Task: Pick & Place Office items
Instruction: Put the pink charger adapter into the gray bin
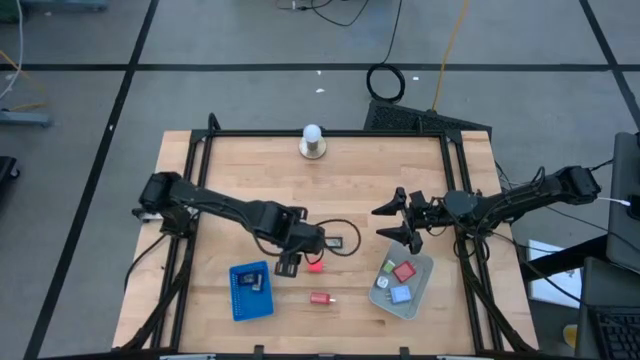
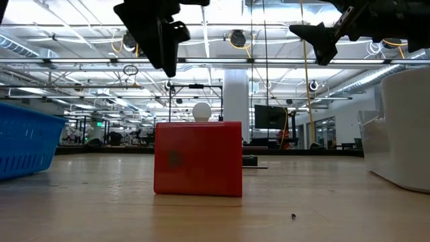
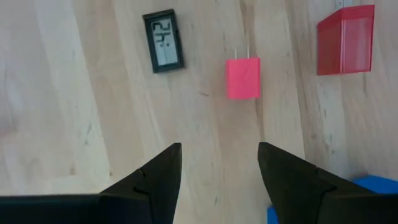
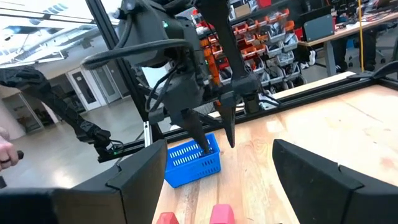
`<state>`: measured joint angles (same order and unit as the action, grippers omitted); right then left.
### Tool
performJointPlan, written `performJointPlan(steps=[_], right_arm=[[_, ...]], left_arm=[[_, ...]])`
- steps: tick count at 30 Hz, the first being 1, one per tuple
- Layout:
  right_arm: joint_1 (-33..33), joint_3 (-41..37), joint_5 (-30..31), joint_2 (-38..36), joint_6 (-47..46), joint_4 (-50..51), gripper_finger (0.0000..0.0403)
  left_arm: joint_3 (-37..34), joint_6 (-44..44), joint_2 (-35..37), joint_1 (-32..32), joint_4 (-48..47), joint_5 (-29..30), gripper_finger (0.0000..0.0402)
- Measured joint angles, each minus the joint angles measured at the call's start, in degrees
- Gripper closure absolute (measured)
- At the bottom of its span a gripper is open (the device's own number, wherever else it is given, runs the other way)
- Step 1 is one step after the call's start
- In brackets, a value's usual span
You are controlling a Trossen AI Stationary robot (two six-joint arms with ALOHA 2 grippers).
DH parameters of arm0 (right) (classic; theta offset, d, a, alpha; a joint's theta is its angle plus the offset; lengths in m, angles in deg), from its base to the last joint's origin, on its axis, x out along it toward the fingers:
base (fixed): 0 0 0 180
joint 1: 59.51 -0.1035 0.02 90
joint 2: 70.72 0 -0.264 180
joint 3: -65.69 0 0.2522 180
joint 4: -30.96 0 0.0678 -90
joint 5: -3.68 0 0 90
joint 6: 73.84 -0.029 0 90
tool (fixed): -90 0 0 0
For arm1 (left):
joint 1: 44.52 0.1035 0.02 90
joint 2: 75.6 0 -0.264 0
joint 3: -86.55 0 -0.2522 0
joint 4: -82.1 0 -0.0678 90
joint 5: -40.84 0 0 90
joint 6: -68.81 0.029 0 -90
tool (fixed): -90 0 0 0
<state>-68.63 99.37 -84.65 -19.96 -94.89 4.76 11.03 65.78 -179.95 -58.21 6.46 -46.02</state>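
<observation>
Your left end effector [image 1: 303, 257] hangs with fingers spread above the pink block [image 3: 242, 78] on the counter [image 1: 230, 180], while your right end effector [image 1: 397, 221] waits agape beside the grey bin [image 1: 421, 292]

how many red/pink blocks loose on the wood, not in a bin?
2. A pink plug-like block lies under the open left tool, near the small black display; a red plastic block sits nearer the front edge. More may be hidden.
</observation>
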Motion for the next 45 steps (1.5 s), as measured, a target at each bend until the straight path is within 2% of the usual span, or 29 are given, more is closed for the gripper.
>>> performJointPlan(steps=[8, 18, 30, 36, 41, 45], right_arm=[[0.0, 0.0, -0.2, 0.0, -0.4, 0.5, 0.0122], [0.0, 0.0, -0.2, 0.2, -0.4, 3.2, 0.0122], [0.0, 0.0, -0.3, 0.2, -0.4, 3.5, 0.0122], [0.0, 0.0, -0.3, 0.2, -0.4, 3.8, 0.0122], [-0.1, 0.0, -0.3, 0.2, -0.4, 4.7, 0.0122], [-0.1, 0.0, -0.3, 0.2, -0.6, 5.2, 0.0122]], left_arm=[[0.9, -3.1, -3.2, -1.0, 1.5, 3.1, 0.0188], [0.9, -5.2, -4.1, -3.6, 7.9, 3.3, 0.0187], [0.9, -7.7, -4.2, -3.8, 12.5, 1.9, 0.0187], [1.0, -8.0, -8.3, -4.6, 12.3, 1.1, 0.0187], [0.9, -7.6, -9.8, -4.9, 12.1, -2.5, 0.0187], [0.9, -8.2, -9.6, -4.6, 12.1, 2.5, 0.0187]])
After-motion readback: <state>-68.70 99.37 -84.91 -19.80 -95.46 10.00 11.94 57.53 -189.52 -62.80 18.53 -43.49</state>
